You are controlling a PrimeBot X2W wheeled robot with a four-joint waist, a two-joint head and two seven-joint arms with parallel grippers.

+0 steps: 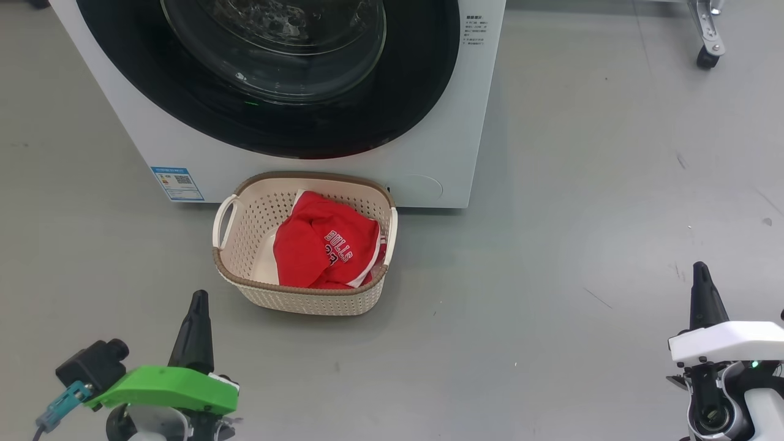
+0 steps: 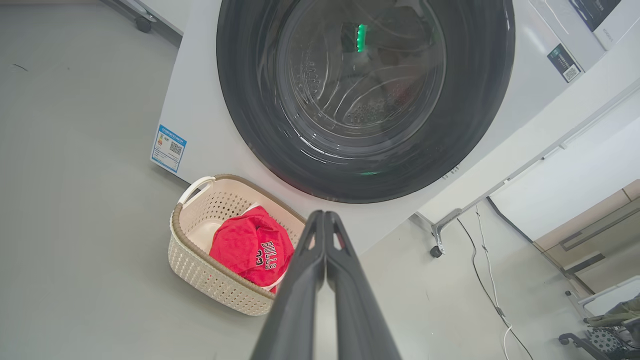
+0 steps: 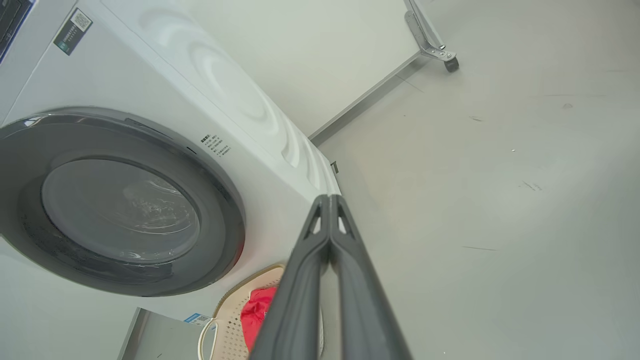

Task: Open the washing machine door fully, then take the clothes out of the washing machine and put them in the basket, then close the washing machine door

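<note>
The white washing machine [image 1: 429,122] stands at the top of the head view, and its round black-rimmed door [image 1: 275,122] lies flat against its front, shut. The same door [image 2: 365,95] fills the upper left wrist view, and the door [image 3: 120,200] sits at the left of the right wrist view. On the floor before the washer stands the cream basket [image 1: 233,263], holding the red clothes [image 1: 324,245] with "BULLS" printed in white. My left gripper [image 1: 197,303] is shut and empty at the lower left. My right gripper [image 1: 700,272] is shut and empty at the lower right.
A blue label [image 1: 177,184] marks the washer's lower left corner. A caster on a metal frame [image 1: 707,58] stands at the far right, and cables [image 2: 490,280] trail on the floor beside the washer. Grey floor [image 1: 551,275] spreads between the basket and my right gripper.
</note>
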